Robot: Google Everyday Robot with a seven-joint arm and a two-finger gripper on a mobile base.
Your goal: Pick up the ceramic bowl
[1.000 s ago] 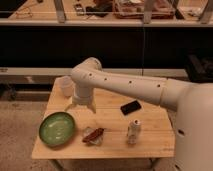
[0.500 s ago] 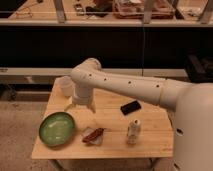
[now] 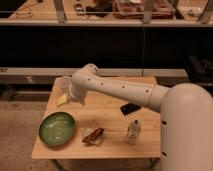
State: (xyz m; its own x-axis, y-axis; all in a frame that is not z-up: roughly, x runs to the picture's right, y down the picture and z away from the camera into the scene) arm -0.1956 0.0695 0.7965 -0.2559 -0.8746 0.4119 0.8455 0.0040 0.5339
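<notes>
Ceramic bowl (image 3: 57, 129): green, wide and shallow, lying flat at the left front of the desk (image 3: 112, 120), in the lower left of the frame; nothing touches it.
End effector (image 3: 75, 100): hangs under the bent white arm (image 3: 117, 90), above and right of the bowl, near the translucent cup (image 3: 62, 82) and a pale yellow piece (image 3: 62, 100). It is open, and it holds nothing that I can see.
Other things: a reddish snack packet (image 3: 93, 135) just right of the bowl, a small white bottle (image 3: 132, 131) and a flat black object (image 3: 130, 108) further right.
Step in hand: the approach, by my reckoning; no grasp made yet.
Next move calls for: coming down and left over the bowl's near rim, taking the thin edge and keeping off the packet.
Change from half a second ago: a clear one. The bowl lies where it was but the arm has moved left and a little down, and turned.
</notes>
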